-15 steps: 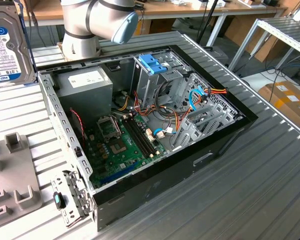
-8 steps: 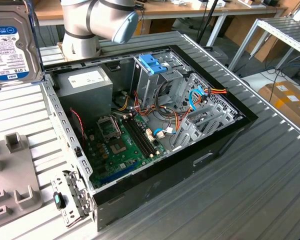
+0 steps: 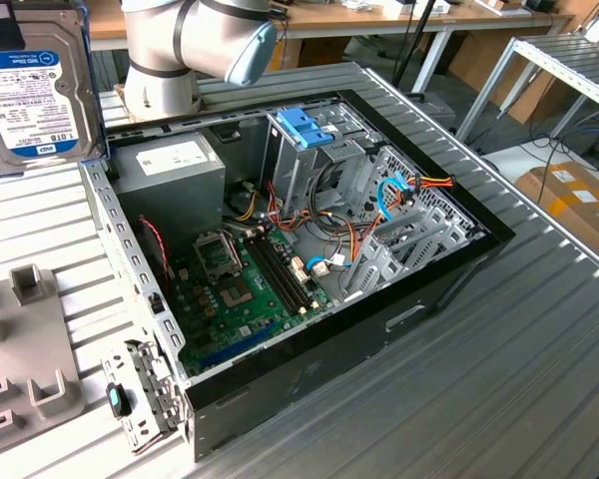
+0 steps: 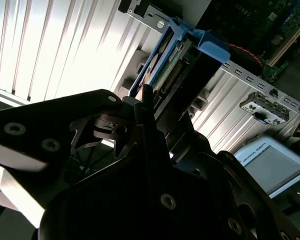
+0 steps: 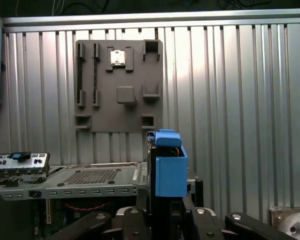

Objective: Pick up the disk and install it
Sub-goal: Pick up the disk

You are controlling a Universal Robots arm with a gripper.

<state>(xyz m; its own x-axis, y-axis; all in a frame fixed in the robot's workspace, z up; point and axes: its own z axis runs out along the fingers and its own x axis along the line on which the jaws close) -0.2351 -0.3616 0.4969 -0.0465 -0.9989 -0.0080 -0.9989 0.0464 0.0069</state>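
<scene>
The gripper [image 5: 165, 206] pinches the disk [image 5: 168, 170] edge-on beside the open computer case's [image 3: 105, 225] corner, above the ribbed table [image 3: 499, 379].

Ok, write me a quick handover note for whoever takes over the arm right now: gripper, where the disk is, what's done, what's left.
Gripper: shut on the disk, which stands on edge in its grip in both wrist views.
Disk: lifted, at the exterior view's upper left, beside a corner of the open computer case, not inside it.
Grey holder tray: on the table at the exterior view's left, apart from the disk.
Done: the pick-up.
Left: the install; the disk is not yet in the case's drive cage.
</scene>
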